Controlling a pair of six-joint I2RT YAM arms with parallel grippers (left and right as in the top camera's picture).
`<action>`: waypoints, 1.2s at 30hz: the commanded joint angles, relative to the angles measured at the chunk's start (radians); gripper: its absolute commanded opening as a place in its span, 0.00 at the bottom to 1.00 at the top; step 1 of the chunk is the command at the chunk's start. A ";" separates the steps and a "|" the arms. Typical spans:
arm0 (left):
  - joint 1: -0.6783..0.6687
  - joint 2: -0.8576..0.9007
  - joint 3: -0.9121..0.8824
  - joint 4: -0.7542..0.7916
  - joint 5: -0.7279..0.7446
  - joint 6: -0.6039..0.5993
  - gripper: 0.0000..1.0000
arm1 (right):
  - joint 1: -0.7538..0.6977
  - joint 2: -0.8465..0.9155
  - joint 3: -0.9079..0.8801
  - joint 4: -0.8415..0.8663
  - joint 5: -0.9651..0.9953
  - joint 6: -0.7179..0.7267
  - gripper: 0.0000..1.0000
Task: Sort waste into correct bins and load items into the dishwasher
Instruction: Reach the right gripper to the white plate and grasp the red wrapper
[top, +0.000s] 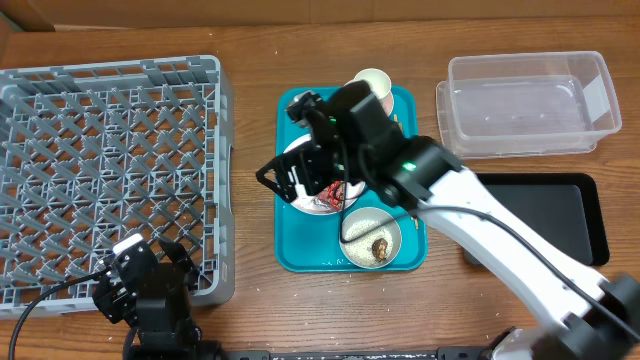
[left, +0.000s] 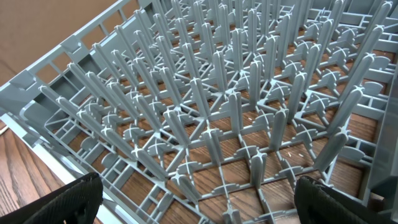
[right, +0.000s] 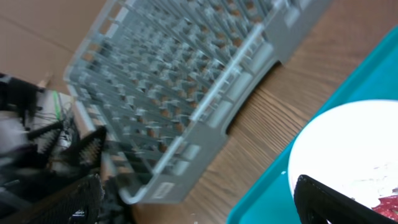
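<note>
The grey dish rack fills the left side and also shows in the left wrist view and the right wrist view. On the teal tray stand a white plate with the red wrapper, a white cup, and a bowl holding rice and a brown lump. My right gripper hangs open over the plate's left edge, empty. My left gripper is open and empty at the rack's front edge. The napkin, chopsticks and pink dish are hidden.
A clear plastic tub stands at the back right. A flat black tray lies in front of it. The right arm stretches from the lower right across the teal tray. Bare wood table lies between rack and tray.
</note>
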 joint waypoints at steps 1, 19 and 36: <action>-0.006 -0.002 0.015 0.000 -0.012 -0.014 1.00 | -0.003 0.079 0.024 0.013 0.020 0.054 1.00; -0.006 -0.002 0.015 0.000 -0.012 -0.014 1.00 | -0.005 0.233 0.021 -0.113 0.563 0.446 0.62; -0.006 -0.002 0.015 0.000 -0.012 -0.014 1.00 | -0.005 0.353 0.021 -0.068 0.508 0.472 0.42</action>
